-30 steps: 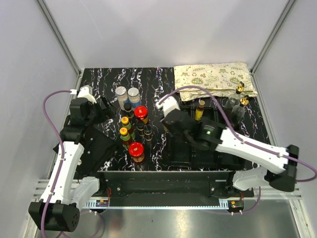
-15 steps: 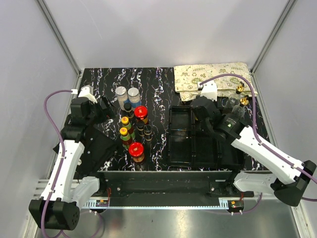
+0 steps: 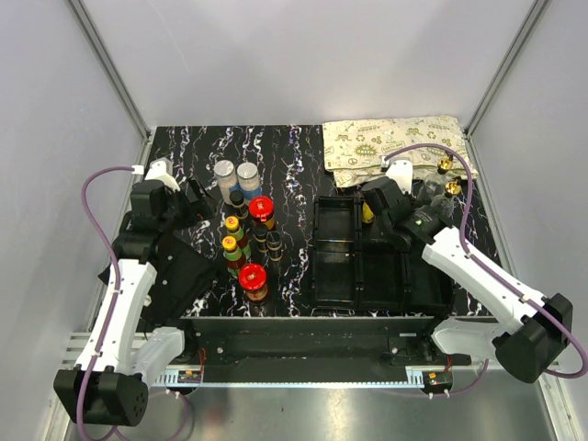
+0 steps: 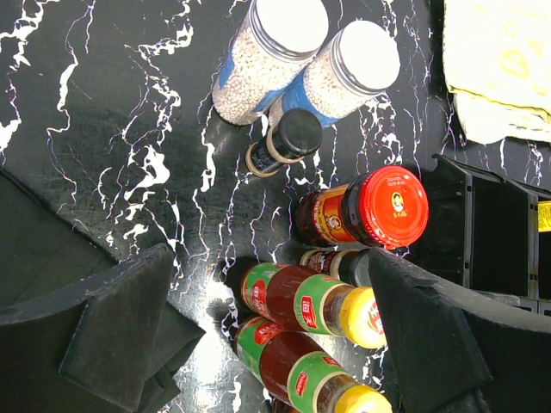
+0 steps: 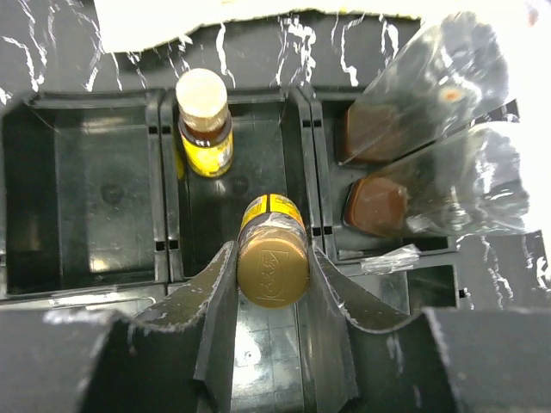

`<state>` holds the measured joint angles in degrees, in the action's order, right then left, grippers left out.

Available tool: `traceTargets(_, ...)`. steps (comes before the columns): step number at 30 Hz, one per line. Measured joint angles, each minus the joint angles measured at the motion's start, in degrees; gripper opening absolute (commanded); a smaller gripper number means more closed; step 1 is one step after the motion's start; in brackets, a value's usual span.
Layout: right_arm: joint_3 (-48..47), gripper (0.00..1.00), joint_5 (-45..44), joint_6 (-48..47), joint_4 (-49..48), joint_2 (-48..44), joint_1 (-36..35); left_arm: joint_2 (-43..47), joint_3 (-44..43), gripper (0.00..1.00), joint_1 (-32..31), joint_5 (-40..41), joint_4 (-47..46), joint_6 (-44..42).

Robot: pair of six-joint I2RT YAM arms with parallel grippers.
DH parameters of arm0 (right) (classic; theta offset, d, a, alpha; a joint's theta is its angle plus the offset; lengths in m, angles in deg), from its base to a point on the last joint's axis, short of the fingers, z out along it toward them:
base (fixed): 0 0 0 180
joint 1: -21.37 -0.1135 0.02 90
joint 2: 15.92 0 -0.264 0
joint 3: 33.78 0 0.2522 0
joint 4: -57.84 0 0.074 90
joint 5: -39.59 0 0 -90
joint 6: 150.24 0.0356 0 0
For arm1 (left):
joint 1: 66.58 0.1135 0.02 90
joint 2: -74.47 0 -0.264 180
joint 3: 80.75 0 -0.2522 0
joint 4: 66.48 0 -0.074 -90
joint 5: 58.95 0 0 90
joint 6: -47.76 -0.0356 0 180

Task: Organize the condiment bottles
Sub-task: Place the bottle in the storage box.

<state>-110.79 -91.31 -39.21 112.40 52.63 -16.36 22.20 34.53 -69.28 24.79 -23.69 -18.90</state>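
Note:
My right gripper (image 5: 272, 268) is shut on a gold-capped bottle with a yellow label (image 5: 272, 258). It holds the bottle upright in the middle compartment of the black tray (image 5: 82, 185). A matching yellow-label bottle (image 5: 203, 112) stands at the back of that compartment. Two clear glass bottles (image 5: 430, 172) with gold spouts (image 3: 452, 188) stand in the compartment to the right. My left gripper (image 4: 267, 335) is open above the bottle cluster (image 3: 246, 234). Two yellow-capped sauces (image 4: 310, 305) show between its fingers (image 4: 112, 318). Beside them are a red-lidded jar (image 4: 370, 211), a black-capped bottle (image 4: 284, 142) and two grey-lidded shakers (image 4: 267, 56).
A printed cloth bag (image 3: 395, 142) lies at the back right, behind the tray (image 3: 335, 276). A second red-lidded jar (image 3: 253, 278) stands at the near end of the cluster. Grey enclosure walls and metal posts ring the marble-patterned table (image 3: 184, 147).
My right arm has swung from beside the bottle cluster to the right, over the back of the tray, and now holds the gold-capped bottle down in the middle compartment. The left arm has not moved.

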Motion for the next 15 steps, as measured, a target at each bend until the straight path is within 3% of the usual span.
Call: traceTargets(15,7.3,0.02,7.8,0.9,-7.1,1.8,5.6,0.0,0.0,0.99,0.0,0.0,0.0,0.0)
